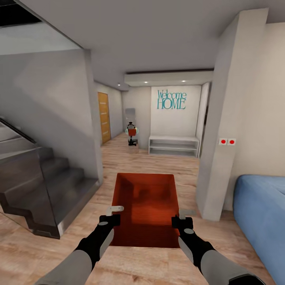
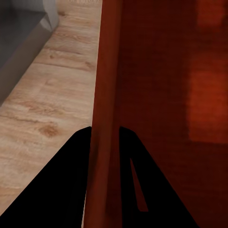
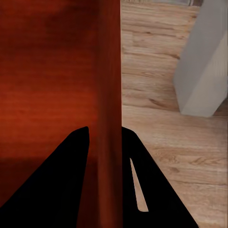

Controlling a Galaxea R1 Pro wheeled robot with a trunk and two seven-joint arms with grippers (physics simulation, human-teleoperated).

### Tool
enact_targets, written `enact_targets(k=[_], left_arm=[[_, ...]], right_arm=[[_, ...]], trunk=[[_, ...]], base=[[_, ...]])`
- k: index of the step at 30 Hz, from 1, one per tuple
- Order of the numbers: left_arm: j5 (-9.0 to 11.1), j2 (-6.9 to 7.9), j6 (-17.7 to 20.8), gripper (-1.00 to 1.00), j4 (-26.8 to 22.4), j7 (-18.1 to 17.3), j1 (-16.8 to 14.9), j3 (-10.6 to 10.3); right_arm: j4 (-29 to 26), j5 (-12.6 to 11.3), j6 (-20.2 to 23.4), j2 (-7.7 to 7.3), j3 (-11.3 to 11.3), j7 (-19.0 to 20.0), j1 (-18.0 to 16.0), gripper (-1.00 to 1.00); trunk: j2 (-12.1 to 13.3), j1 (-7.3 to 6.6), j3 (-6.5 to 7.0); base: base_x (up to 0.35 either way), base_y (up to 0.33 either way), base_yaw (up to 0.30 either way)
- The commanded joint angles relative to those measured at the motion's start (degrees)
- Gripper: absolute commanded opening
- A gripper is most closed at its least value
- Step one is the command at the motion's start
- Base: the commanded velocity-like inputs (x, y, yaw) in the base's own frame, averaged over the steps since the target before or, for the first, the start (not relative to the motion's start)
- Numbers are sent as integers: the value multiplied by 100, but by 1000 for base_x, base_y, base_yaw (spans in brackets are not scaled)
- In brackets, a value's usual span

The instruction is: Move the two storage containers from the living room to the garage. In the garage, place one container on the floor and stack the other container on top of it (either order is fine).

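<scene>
I hold one orange-red storage container level in front of me, above the light wood-plank floor, its open top facing up. My left gripper is shut on its left wall near the middle. My right gripper is shut on its right wall. In the left wrist view the black fingers of the left gripper straddle the thin red wall. The right wrist view shows the right gripper pinching the other wall the same way. The garage is out of view.
A dark staircase rises at the left. A white pillar and a blue sofa stand at the right. The hallway ahead holds a white shelf bench, a small red object and a wooden door.
</scene>
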Motion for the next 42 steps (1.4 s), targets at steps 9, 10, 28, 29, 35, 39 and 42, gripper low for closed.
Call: enact_targets(k=[9, 10, 28, 29, 35, 39, 42], left_arm=[[301, 0, 49, -100, -251, 87, -6, 372], [301, 0, 49, -100, -251, 87, -6, 372], [301, -9, 49, -100, -251, 87, -6, 372], [-12, -1, 4, -100, -14, 14, 26, 23], [-2, 6, -13, -100, -18, 15, 26, 25], [161, 31, -16, -100, -10, 24, 26, 17], [233, 40, -20, -100, 4, 30, 27, -37]], right_arm=[[4, -74, -8, 2, 82, 38, -1, -100], [4, -73, -8, 2, 82, 38, -1, -100], [4, -71, 3, 2, 79, 47, -1, -100], [-26, -34, 24, 5, 36, -22, -10, -100], [-100, -32, 37, 4, 78, -21, -10, -100], [-119, -85, 76, 3, 158, -51, -10, -100], [-119, -156, 90, 2, 244, -60, -10, -100]], trunk=[[-7, 5, -9], [-7, 5, -9], [-7, 5, -9], [-7, 5, -9], [-7, 5, -9], [-7, 5, -9], [-7, 5, -9]], base=[[325, 0, 18], [325, 0, 129], [325, 0, 74], [0, 0, 0], [0, 0, 0], [0, 0, 0], [0, 0, 0]])
